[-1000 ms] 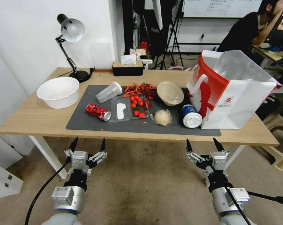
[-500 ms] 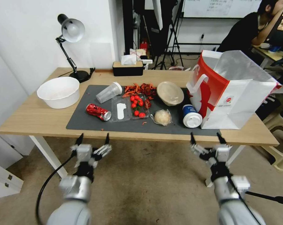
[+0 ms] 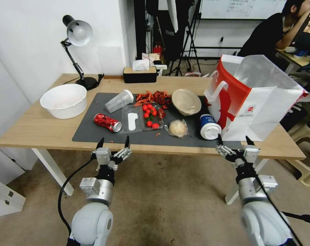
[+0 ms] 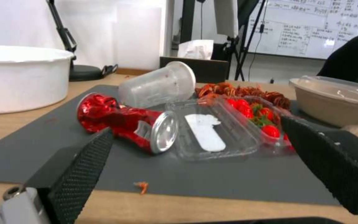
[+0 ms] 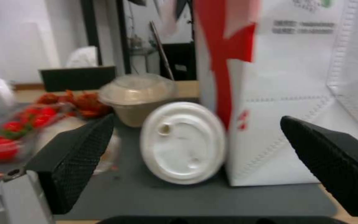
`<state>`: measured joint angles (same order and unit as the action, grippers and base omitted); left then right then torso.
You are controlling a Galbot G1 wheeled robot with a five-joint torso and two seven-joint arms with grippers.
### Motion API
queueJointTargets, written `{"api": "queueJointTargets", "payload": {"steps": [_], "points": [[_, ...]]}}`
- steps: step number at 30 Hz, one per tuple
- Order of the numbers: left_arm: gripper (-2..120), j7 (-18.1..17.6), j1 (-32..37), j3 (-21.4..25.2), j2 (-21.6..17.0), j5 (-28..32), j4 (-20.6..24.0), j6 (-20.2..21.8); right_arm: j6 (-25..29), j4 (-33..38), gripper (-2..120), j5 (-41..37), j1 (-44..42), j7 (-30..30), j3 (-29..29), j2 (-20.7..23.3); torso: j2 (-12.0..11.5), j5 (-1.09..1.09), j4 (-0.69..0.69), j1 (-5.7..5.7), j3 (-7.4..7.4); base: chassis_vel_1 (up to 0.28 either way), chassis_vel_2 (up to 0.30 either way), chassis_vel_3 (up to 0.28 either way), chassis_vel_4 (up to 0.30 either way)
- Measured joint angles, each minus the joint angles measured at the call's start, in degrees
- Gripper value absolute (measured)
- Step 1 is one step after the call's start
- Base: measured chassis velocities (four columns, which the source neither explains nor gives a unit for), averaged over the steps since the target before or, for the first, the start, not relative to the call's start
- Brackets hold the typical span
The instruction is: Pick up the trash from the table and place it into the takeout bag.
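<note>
Trash lies on the grey mat of the table (image 3: 35,130): a crushed red can (image 3: 107,122) (image 4: 125,123), a clear plastic cup (image 3: 119,101) (image 4: 158,84), a beige paper bowl (image 3: 186,101) (image 5: 136,98), a wrapped bun (image 3: 177,128) and a blue-white lidded cup (image 3: 209,127) (image 5: 183,142) on its side. The takeout bag (image 3: 254,102) (image 5: 286,93) stands upright at the right. My left gripper (image 3: 113,142) hangs open at the table's front edge, facing the can. My right gripper (image 3: 234,140) is open at the front edge, facing the lidded cup.
A big white bowl (image 3: 63,100) sits at the left, a desk lamp (image 3: 77,51) and a tissue box (image 3: 140,73) at the back. A clear tray of cherry tomatoes (image 3: 143,118) and red scraps (image 3: 153,97) lie mid-mat. A stool (image 3: 307,150) stands right of the table.
Both grippers have moved forward to the table's front edge, staying open. The things on the table have not moved.
</note>
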<state>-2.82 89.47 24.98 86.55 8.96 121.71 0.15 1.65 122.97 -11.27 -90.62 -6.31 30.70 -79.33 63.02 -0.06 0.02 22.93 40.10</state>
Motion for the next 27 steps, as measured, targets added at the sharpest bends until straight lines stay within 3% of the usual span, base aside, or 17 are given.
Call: {"api": "queueJointTargets", "payload": {"steps": [7, 19, 27], "points": [[100, 0.07, 1.62, 0.68, -1.75, 0.07, -0.58, -2.53, 1.94, -0.99, 100, 2.18, 1.25, -2.31, -5.26, -0.62, 0.01, 0.06, -0.01, -0.01, 0.0, 0.0, 0.0, 0.0, 0.0], [100, 1.21, -0.6, -1.26, -2.5, 0.06, -2.05, -2.33, -2.88, -2.05, 100, 1.39, 5.96, -4.45, -3.51, -1.52, 0.0, 0.05, -0.05, -0.01, 0.0, 0.0, 0.0, 0.0, 0.0], [100, 1.44, -0.58, -1.17, -2.26, 0.07, -2.18, -2.25, -6.04, -4.97, 100, -2.33, 11.79, -3.86, -3.95, 0.15, 0.0, 0.06, -0.01, -0.01, 0.0, 0.0, 0.0, 0.0, 0.0]]}}
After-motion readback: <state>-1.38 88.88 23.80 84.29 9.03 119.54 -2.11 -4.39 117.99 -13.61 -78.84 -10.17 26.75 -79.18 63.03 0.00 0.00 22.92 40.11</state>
